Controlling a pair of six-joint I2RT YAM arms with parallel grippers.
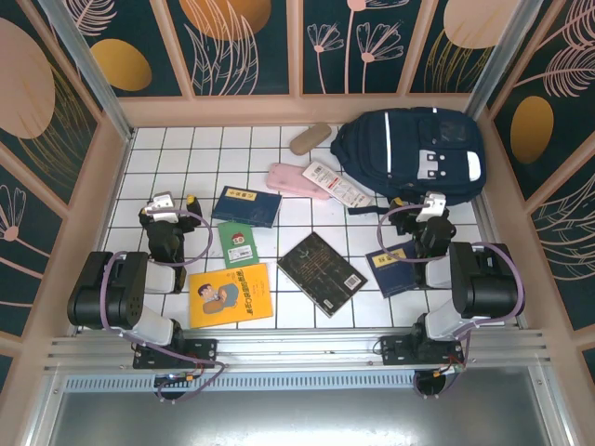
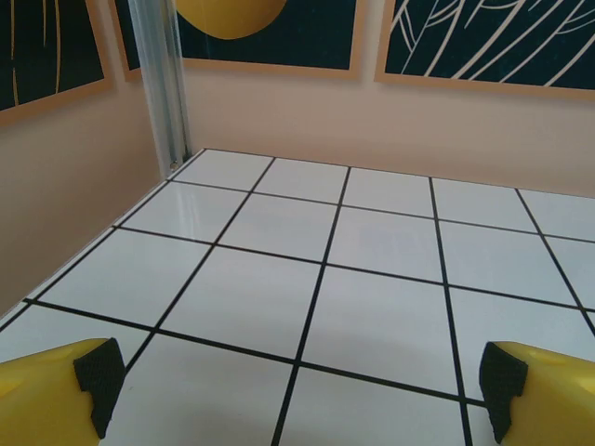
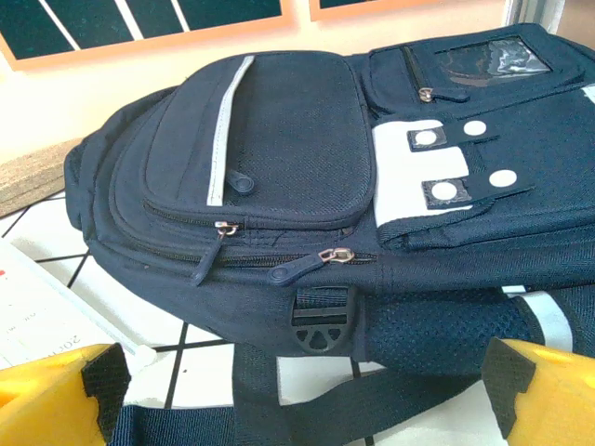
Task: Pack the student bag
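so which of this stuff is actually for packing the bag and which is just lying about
For the job (contents are a guess):
student bag
navy book
green booklet
yellow book
black book
blue book
pink pencil case
tan case
white card

Just there:
patterned wall panels
metal corner post

The student bag lies flat in the far right corner of the white tiled table, front face up. It is navy fabric with white reflective stripes, a grey-white patch with round studs, and a clear-windowed pocket. Its zips look closed, and dark straps trail toward the table's near edge.
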